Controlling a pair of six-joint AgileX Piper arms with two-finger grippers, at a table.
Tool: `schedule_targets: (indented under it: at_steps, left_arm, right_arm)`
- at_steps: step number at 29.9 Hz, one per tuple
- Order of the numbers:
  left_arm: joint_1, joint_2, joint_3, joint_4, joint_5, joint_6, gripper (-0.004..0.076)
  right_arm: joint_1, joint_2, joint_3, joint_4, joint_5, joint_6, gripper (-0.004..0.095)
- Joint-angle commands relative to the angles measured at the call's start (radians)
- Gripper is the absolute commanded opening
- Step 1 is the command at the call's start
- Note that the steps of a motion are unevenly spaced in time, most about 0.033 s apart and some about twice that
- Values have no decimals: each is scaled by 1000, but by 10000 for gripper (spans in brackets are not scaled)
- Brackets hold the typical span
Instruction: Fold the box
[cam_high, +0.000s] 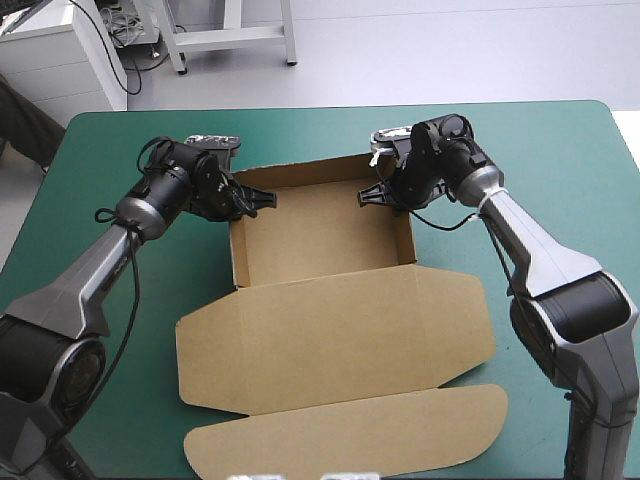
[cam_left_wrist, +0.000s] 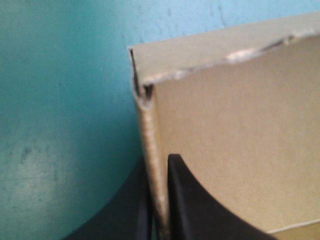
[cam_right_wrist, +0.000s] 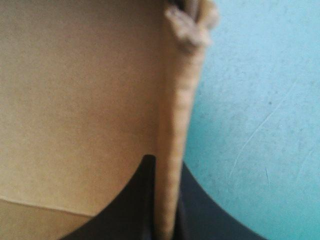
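Observation:
The brown box (cam_high: 320, 235) stands as an open tray at the table's middle, walls raised, its lid (cam_high: 330, 340) lying flat toward the near edge with a rounded flap at the front. My left gripper (cam_high: 262, 200) is shut on the box's left wall near the far left corner. In the left wrist view that wall (cam_left_wrist: 152, 165) runs between the black fingers (cam_left_wrist: 192, 205), one inside and one outside. My right gripper (cam_high: 377, 194) is shut on the right wall near the far right corner; the right wrist view shows the wall edge (cam_right_wrist: 175, 150) pinched between its fingers (cam_right_wrist: 135, 200).
The teal-green cover (cam_high: 560, 170) lies bare on both sides of the box and behind it. The flat lid and its rounded flap (cam_high: 345, 435) reach almost to the table's near edge.

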Motion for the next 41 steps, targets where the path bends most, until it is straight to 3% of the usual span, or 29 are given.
schedule_targets:
  at_steps: [1, 7, 20, 24, 27, 32, 37, 41]
  left_arm:
    - [-20, -10, -33, -45, -63, 25, -8]
    - [-20, 52, -33, -45, -124, 25, -8]
    - [-20, 126, -39, -110, -125, 46, -3]
    - [-20, 126, -60, -152, -86, 104, 84]
    - [-20, 126, -87, -165, -37, 126, 202]
    - [-20, 126, -140, -172, 21, 124, 388]
    - [-20, 126, -168, -185, 57, 122, 400]
    - [-20, 126, -195, -213, 69, 123, 400]
  right_arm:
    - [-16, -25, -35, 78, -58, -39, -15]
    - [-54, 38, -35, 108, -91, -88, -15]
    - [-56, 68, -67, 84, -87, -121, -14]
    - [-56, 68, -124, 41, -10, -133, -9]
    - [-56, 68, -179, -2, 61, -133, 57]
    - [-56, 68, -238, 2, 94, -140, 271]
    - [-56, 68, -254, 7, 94, -144, 432]
    - [-56, 68, -254, 7, 94, -144, 454]
